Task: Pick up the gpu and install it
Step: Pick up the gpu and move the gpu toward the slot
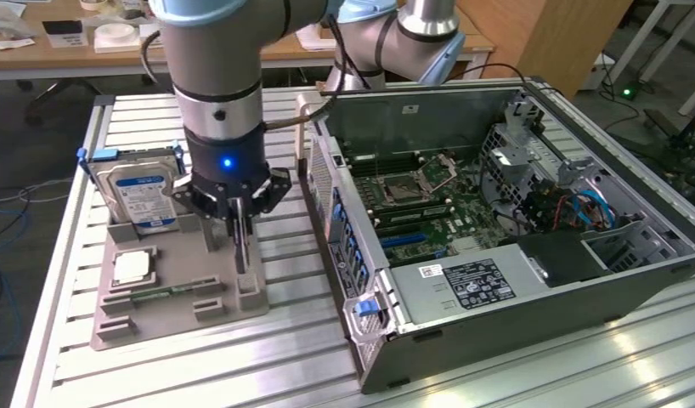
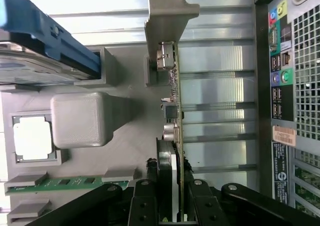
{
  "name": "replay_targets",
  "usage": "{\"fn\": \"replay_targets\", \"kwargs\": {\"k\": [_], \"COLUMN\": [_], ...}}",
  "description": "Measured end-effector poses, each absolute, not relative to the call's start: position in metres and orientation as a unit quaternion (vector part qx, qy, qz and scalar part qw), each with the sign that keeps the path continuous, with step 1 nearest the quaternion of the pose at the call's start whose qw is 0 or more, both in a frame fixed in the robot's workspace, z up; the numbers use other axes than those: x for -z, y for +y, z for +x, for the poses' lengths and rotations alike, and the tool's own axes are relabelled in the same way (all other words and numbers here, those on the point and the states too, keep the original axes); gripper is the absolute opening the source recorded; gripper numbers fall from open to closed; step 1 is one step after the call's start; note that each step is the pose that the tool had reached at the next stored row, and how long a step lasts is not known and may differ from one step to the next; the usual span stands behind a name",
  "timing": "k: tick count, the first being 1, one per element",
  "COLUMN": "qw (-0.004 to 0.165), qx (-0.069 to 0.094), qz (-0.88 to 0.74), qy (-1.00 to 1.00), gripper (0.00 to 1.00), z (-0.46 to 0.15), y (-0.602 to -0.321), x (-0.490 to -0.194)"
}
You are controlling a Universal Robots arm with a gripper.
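Wrist view looks along the gpu (image 2: 175, 101), a thin dark card standing on edge, its silver bracket (image 2: 167, 16) at the far end against a grey post. The gripper (image 2: 171, 186) is clamped on the card's near end, one black finger (image 2: 144, 206) pressed to each face.

From the exterior view the arm reaches straight down over a grey holder tray (image 1: 155, 321) lying on the slatted metal desk (image 1: 211, 378). The card hangs upright above the tray's edge nearest the open computer case (image 1: 551, 323), its lower edge clear of the tray's blocks. It is held, and lifted out of the tray. On the tray are a hard drive (image 1: 144, 194) propped upright, a small square silver chip (image 1: 132, 268) and a green memory stick (image 1: 155, 293) — all toward the exterior view's left of the card.
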State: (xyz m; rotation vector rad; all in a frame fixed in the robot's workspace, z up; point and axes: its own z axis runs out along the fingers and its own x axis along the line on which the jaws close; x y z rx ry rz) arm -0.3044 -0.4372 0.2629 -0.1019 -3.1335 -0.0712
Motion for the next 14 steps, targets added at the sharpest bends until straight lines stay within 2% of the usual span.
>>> {"fn": "replay_targets", "kwargs": {"k": [14], "qw": [0.003], "qx": [0.023], "qz": [-0.033], "qy": [-0.999], "gripper": [0.28], "z": [-0.304], "y": [-0.437], "x": [-0.317]}}
